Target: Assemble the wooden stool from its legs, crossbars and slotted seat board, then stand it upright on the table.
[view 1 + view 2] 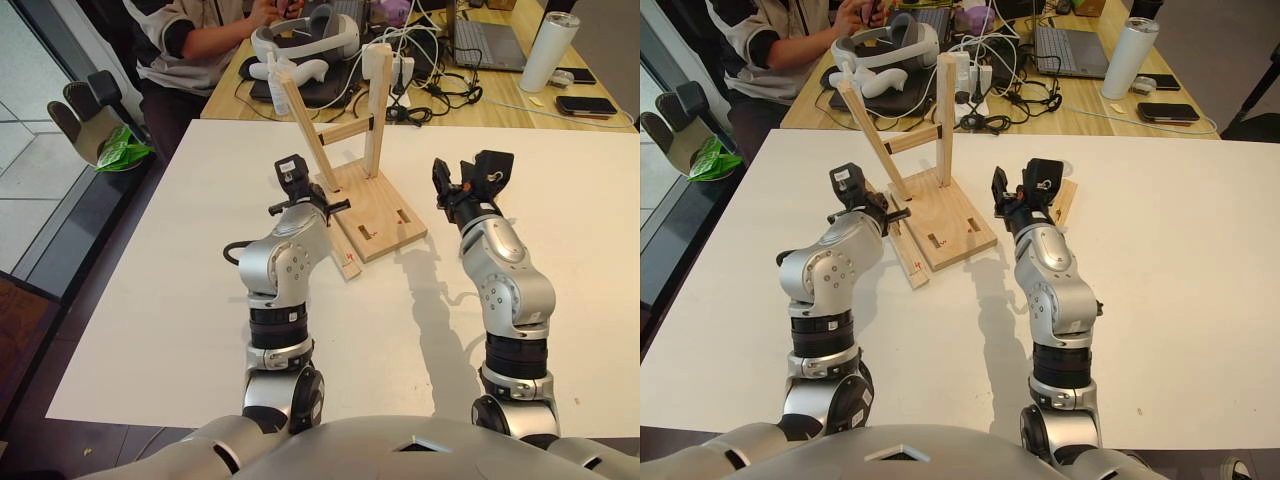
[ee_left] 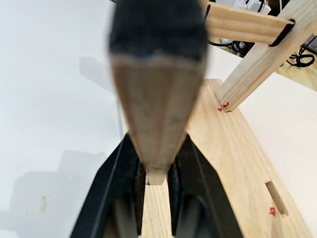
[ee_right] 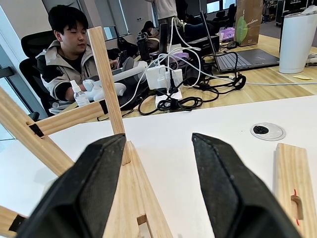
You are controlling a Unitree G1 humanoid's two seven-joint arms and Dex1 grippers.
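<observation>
The seat board (image 1: 385,205) is pale, unpainted wood with a smooth, matt face, visible grain and small red marks by its slots. The slanted leg (image 1: 308,130), the upright leg (image 1: 378,100) and the crossbar (image 1: 345,131) are the same bare light wood, with black bands at the joints. The left gripper (image 2: 157,169) and right gripper (image 3: 159,144) have matt black plastic fingers, the right one's faintly textured. The table (image 1: 150,300) top is smooth, matt white.
</observation>
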